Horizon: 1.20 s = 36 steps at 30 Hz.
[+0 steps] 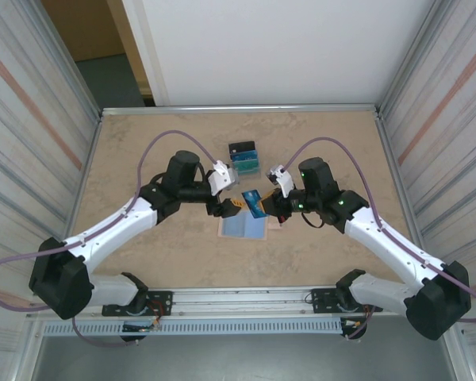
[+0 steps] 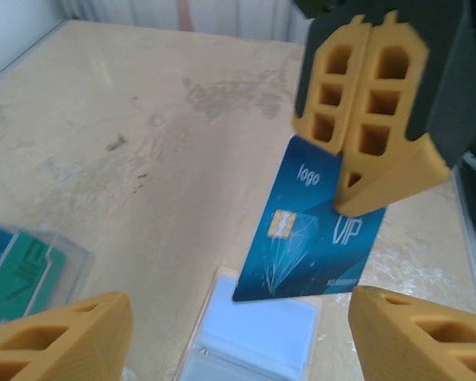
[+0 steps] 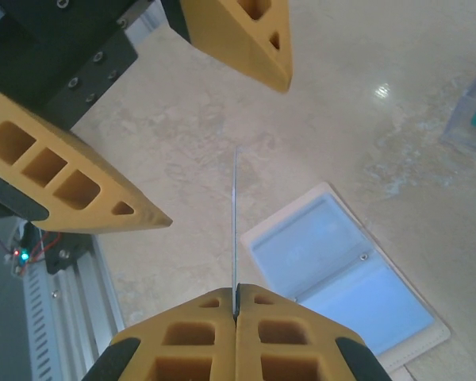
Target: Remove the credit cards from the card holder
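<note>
1. Card holder (image 1: pixel 239 228) lies open on the surface (image 1: pixel 143 159), nearest the arm bases.
2. Just above it, the right pincer (image 3: pixel 236 305) is clenched on one edge of the blue credit card (image 2: pixel 309 230).
3. Left pincer (image 2: pixel 239 302) is released, its fingers flanking the card; it should close squarely on the flat faces before the right lets go.
4. Beyond sits the pile of cards (image 1: pixel 243 157).

right claw (image 2: pixel 357 151) pinching blue credit card (image 2: pixel 309 238) upright | card holder (image 2: pixel 254 345) open below | left claw (image 2: pixel 238 317) fingers apart
</note>
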Tool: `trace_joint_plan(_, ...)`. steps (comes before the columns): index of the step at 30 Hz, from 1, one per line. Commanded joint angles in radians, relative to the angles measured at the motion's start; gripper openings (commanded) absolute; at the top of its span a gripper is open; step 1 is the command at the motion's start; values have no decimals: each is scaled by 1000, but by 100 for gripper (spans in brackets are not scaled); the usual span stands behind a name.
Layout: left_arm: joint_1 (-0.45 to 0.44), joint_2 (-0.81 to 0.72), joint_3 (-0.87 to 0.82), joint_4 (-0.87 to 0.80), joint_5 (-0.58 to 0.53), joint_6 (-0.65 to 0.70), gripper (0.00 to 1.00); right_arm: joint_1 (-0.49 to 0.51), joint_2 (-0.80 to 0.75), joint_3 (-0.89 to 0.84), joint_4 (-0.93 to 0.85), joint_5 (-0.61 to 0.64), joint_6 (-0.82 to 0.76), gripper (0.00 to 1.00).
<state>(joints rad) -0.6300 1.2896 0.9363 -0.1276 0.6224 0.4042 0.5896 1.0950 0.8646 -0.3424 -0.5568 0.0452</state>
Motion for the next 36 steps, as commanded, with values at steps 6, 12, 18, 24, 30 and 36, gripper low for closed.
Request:
trace_joint_plan(6, -42, 62, 100, -150, 128, 134, 50, 18, 7, 52, -62, -65, -91, 0)
trace_joint_plan(12, -89, 119, 147, -187, 96, 158, 15, 26, 8, 55, -57, -69, -100, 3)
trace_joint_plan(18, -115, 118, 143, -158, 29, 160, 0, 19, -29, 36, -42, -22, -81, 28)
trace_joint_plan(24, -114, 54, 64, -48, -53, 107, 0, -33, -142, -40, 65, 40, 22, 62)
trace_joint_plan(30, -104, -37, -55, 135, -188, -51, 0, -85, -273, -118, 197, 123, 181, 100)
trace_joint_plan(36, -69, -105, -202, 400, -262, -281, 0, -88, -368, -219, 349, 273, 330, 99)
